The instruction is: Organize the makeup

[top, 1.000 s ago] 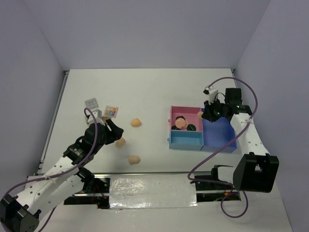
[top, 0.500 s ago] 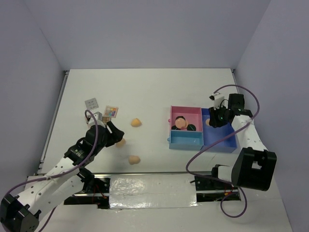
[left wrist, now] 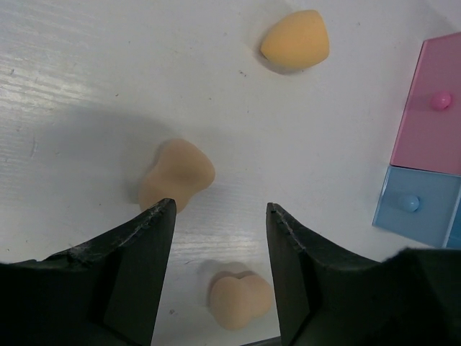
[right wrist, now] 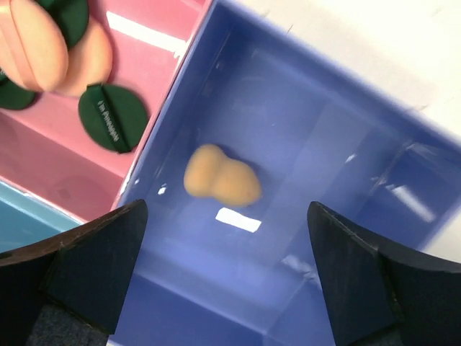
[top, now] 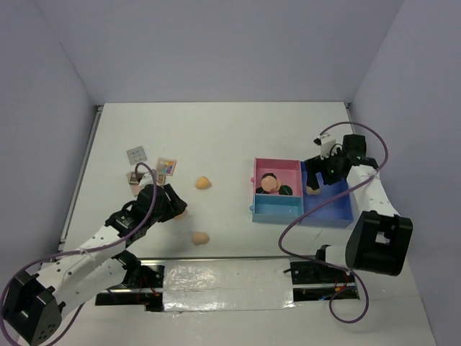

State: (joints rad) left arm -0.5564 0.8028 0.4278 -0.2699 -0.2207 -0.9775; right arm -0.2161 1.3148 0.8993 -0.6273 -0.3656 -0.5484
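Three peach sponges lie loose on the white table: one far (left wrist: 295, 40), one by the left fingertip (left wrist: 176, 173), one below and between the fingers (left wrist: 240, 298). My left gripper (left wrist: 220, 209) hovers open over them, holding nothing; from above the left gripper (top: 170, 205) is left of the sponges (top: 203, 183) (top: 199, 237). My right gripper (right wrist: 225, 215) hangs wide open above the dark blue compartment (right wrist: 338, 173), where a peach sponge (right wrist: 220, 180) lies free. Dark green discs (right wrist: 112, 117) and peach pads (right wrist: 36, 43) lie in the pink compartment (top: 284, 169). Three palettes (top: 166, 166) (top: 137, 154) (top: 135, 178) sit at far left.
The pink-and-blue tray (top: 338, 216) stands right of centre, with a light blue front compartment (top: 277, 209) whose small knobs face my left wrist camera. Purple cables loop off both arms. Grey walls close in the table on three sides.
My right gripper has opened and let the peach sponge drop into the dark blue compartment. The left gripper has shifted slightly nearer, over the sponges.
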